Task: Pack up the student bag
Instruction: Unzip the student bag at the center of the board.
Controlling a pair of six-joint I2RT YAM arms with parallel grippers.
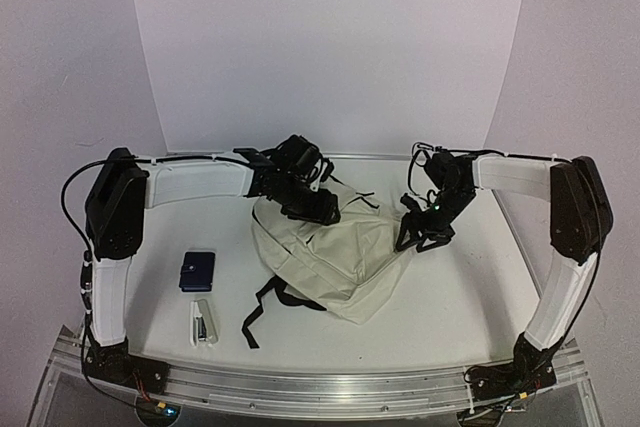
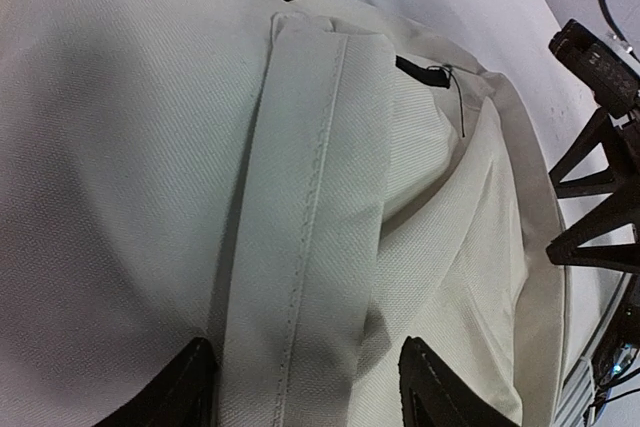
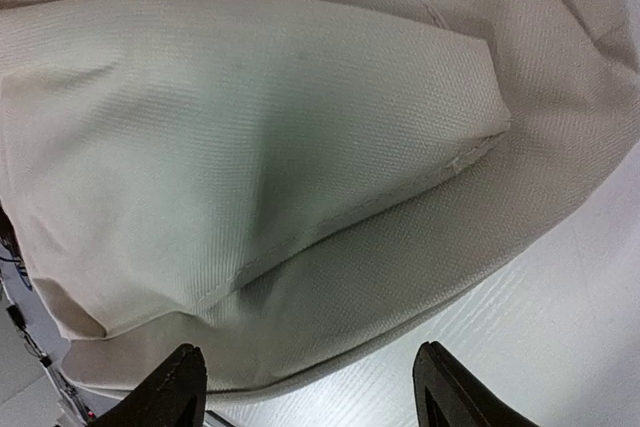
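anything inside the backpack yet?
Cannot tell. The backpack shows no opening in any view, and its fabric hides the inside. The blue wallet and stapler lie outside it on the table, to its left.

The top external view looks from above and behind the arm bases, angled down and forward over the bench toward the white backdrop. It stands far enough back to take in both arms and the whole student bag. The left wrist view looks down along the left gripper, its dark fingertips at the bottom edge. It is so close that cloth nearly fills it, and the right gripper shows at its right edge. The right wrist view, equally close, faces the bag's rim and a strip of bench past its own fingertips. All three views share the bag.
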